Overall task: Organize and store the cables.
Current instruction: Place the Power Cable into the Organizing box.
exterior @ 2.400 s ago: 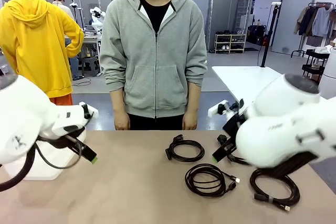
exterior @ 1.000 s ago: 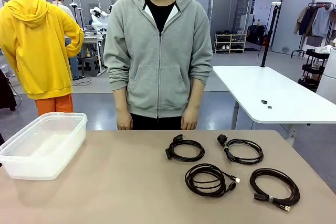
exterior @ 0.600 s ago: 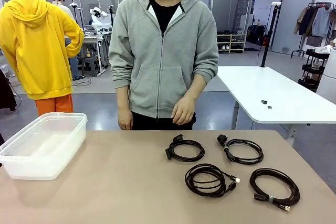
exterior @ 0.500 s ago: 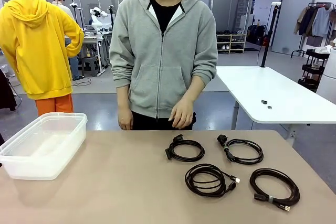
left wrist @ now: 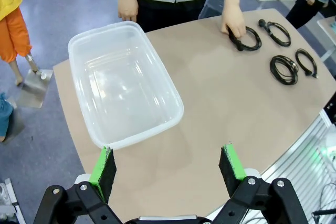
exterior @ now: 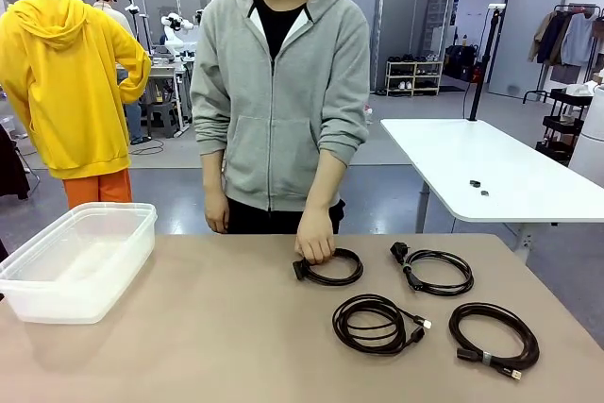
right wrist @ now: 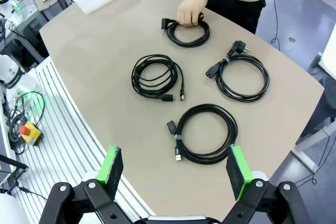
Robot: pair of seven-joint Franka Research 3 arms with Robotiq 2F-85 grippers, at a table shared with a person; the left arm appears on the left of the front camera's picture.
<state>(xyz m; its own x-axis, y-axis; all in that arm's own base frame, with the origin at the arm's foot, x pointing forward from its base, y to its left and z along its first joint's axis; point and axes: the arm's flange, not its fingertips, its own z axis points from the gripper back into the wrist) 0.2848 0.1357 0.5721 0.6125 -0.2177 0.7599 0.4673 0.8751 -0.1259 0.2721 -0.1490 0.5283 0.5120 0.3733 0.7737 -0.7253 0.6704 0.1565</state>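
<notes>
now the clear rectangular plastic tub [exterior: 80,257] stands on the flat beige table [exterior: 217,337] at the robot's left end. all four cables lie on the table outside the tub, well apart from it toward the robot's right. the first thin black coiled cable [exterior: 337,280] is the one nearest to the tub. the person's hand [exterior: 314,247] reaches down from the far side and rests on the part of this coil that faces the tub, with the fingers curled around the cord. the second black coiled cable with a round plug [exterior: 408,271] lies in the same far row, farther from the tub and apart from the first one. the third black coiled cable [exterior: 344,327] lies closer to the robot's side. the fourth black coiled cable, bound by a small pale tie [exterior: 486,358], is the farthest from the tub. no coil touches another coil. the person's other hand [exterior: 217,214] hangs by the body, behind the table's far edge. the left pincer [left wrist: 167,163] hangs high, just beside the tub's near side, its green pads spread wide and gripping no thing. the right pincer [right wrist: 174,166] hangs high, well apart from the tub, near the tied cable. it is also spread wide and grips no thing.
</notes>
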